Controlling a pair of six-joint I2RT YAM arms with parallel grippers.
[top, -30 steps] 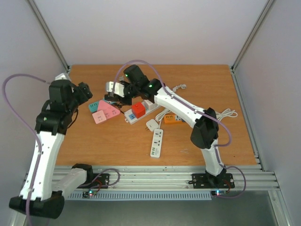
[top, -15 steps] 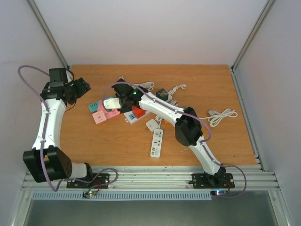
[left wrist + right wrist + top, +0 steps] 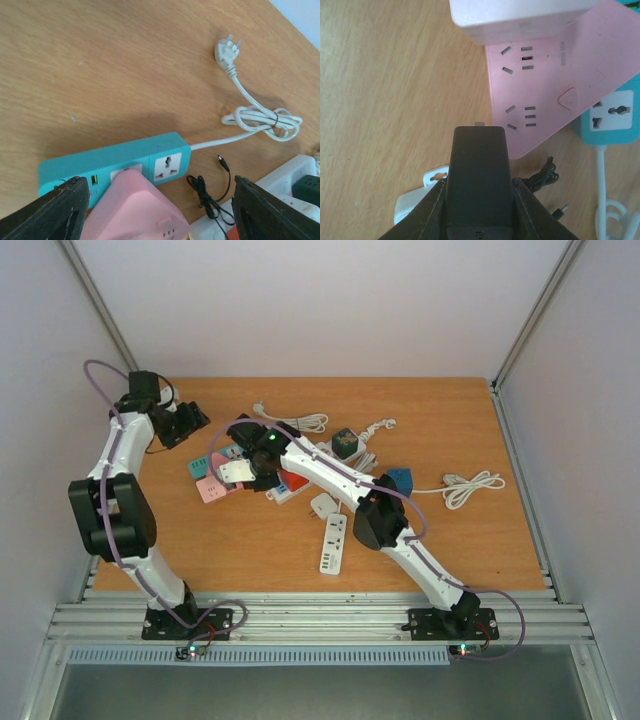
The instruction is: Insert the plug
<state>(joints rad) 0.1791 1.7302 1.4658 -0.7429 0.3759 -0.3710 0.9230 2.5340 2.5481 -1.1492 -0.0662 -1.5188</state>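
Pink plastic marks the target: the pink strip (image 3: 555, 85) lies flat on the table (image 3: 380, 75). The right gripper (image 3: 479, 200) hovers just beside the strip's near edge, its fingers clamped on the black plug (image 3: 479, 160). The plug's front end shows a small metal tab and points at that edge, not at a socket. It looks apart from the strip, and I cannot tell which way its prongs face.

A thin black cable (image 3: 542, 177) lies by the strip's near corner. A teal strip (image 3: 115, 160) sits partly under the pink strip, on the side away from the plug. The left gripper (image 3: 157, 197) hangs behind and to the left of the pink strip, jaws wide apart and empty.

The step in hand appears to be the approach, with the plug held but not seated. Next, I judge, the plug must move over a free socket on the pink strip, line its prongs up with the slots and press in squarely. The strip may slide unless steadied.
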